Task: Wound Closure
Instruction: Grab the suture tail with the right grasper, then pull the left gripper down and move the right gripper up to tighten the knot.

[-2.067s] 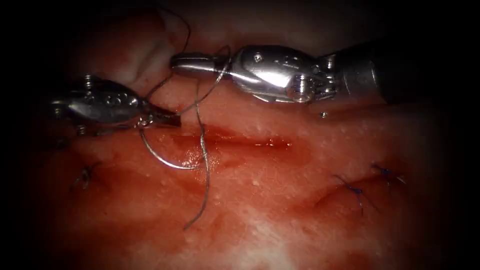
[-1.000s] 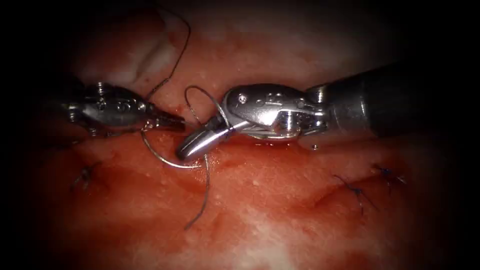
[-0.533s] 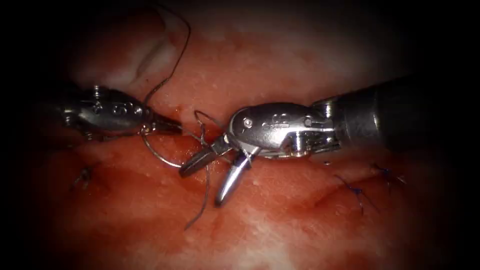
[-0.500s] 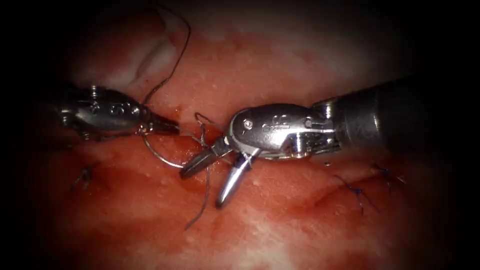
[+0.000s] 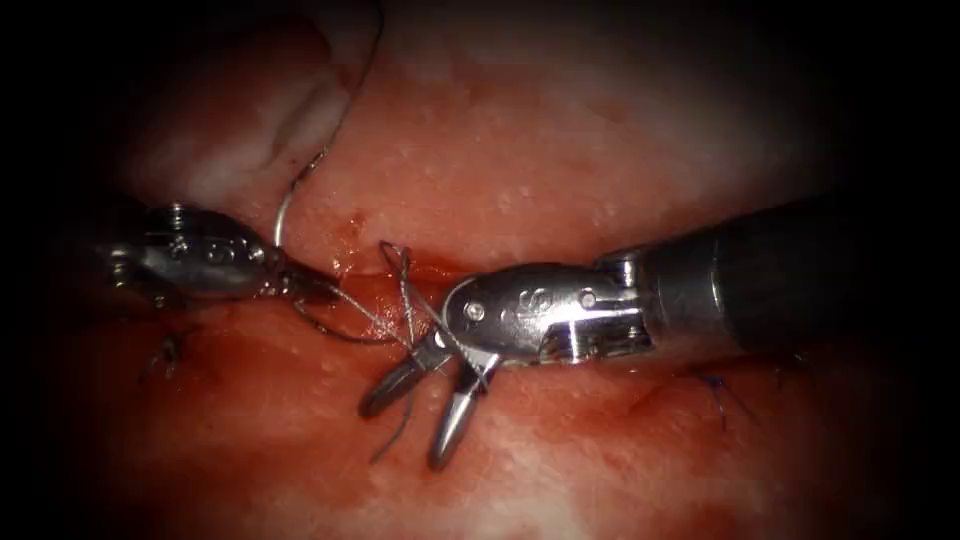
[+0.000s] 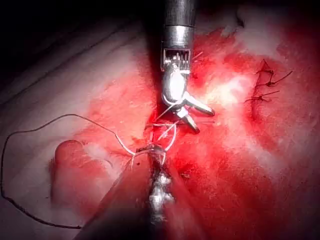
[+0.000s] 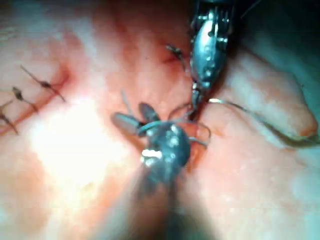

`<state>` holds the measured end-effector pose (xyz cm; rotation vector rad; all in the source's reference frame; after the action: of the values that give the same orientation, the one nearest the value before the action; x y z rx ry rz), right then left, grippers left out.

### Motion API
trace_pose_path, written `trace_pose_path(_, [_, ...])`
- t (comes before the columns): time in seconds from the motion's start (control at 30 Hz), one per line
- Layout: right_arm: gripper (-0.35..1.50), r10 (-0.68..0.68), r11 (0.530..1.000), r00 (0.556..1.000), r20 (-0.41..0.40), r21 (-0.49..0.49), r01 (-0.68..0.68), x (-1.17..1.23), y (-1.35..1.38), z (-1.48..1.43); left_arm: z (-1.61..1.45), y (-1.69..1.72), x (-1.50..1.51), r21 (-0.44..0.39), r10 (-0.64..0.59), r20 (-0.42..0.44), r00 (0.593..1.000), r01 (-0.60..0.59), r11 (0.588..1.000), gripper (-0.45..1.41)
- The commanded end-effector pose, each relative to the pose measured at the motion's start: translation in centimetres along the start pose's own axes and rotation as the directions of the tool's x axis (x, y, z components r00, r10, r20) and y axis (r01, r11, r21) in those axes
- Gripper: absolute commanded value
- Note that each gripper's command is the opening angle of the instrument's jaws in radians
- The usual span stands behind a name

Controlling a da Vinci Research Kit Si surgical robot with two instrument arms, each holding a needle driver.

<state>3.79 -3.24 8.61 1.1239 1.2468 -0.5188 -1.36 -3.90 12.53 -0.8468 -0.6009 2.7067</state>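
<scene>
Right gripper [image 5: 425, 420] dropped lower, splayed empty (thread-wrapped); left gripper [image 5: 305, 285] clamps curved steel needle [image 5: 335, 332].

Curved needle [image 5: 335, 330] over cut [image 5: 440, 272], thread [image 5: 405, 290] looped beside.

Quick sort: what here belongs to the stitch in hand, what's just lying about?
In play:
- left gripper, shut on needle
- right gripper, open, thread wrapped round it
- cut in tissue

Lying about:
- finished stitches
- red fluid
</scene>
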Motion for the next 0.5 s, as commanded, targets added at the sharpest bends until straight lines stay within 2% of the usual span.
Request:
trace_pose_path(0.03, [0.07,-0.006,1.000,1.000,0.012,0.002,0.006,-0.04,0.05,0.08,0.07,0.00,0.00,-0.002,0.002,-0.001,1.000,-0.002,1.000,-0.45])
trace_pose_path(0.07, [-0.11,-0.010,1.000,1.000,0.027,-0.002,0.010,-0.04,0.06,0.09,0.06,0.00,-0.01,-0.002,0.003,-0.001,1.000,-0.003,1.000,-0.45])
trace_pose_path(0.1, [-0.11,-0.010,1.000,1.000,0.027,-0.002,0.010,-0.04,0.06,0.09,0.06,0.00,-0.01,-0.002,0.003,-0.001,1.000,-0.003,1.000,-0.45])
trace_pose_path(0.13, [-0.35,-0.024,1.000,0.998,0.056,0.002,0.024,-0.06,0.08,0.11,0.04,0.00,-0.03,-0.004,0.005,-0.001,1.000,-0.005,1.000,-0.45])
trace_pose_path(0.2, [-0.35,-0.043,0.999,0.997,0.066,0.012,0.042,-0.05,0.11,0.12,0.03,0.00,-0.04,-0.008,0.007,0.007,1.000,-0.007,1.000,-0.45])
trace_pose_path(0.37, [-0.35,-0.041,0.998,0.998,0.054,-0.045,0.044,0.02,0.15,-0.03,-0.01,0.04,-0.09,-0.007,0.006,0.014,1.000,-0.005,1.000,-0.45])
trace_pose_path(0.4, [-0.35,-0.036,0.996,0.998,0.045,-0.075,0.039,0.09,0.16,-0.18,-0.03,0.08,-0.11,-0.007,0.008,0.018,1.000,-0.008,1.000,-0.45])
trace_pose_path(0.47, [-0.35,-0.039,0.995,0.998,0.039,-0.088,0.042,0.12,0.17,-0.25,-0.04,0.10,-0.12,-0.005,0.010,0.018,1.000,-0.009,1.000,-0.45])
trace_pose_path(0.5, [-0.35,-0.038,0.989,0.999,0.014,-0.142,0.040,0.22,0.20,-0.53,-0.08,0.20,-0.15,-0.007,0.014,0.021,1.000,-0.014,1.000,-0.45])
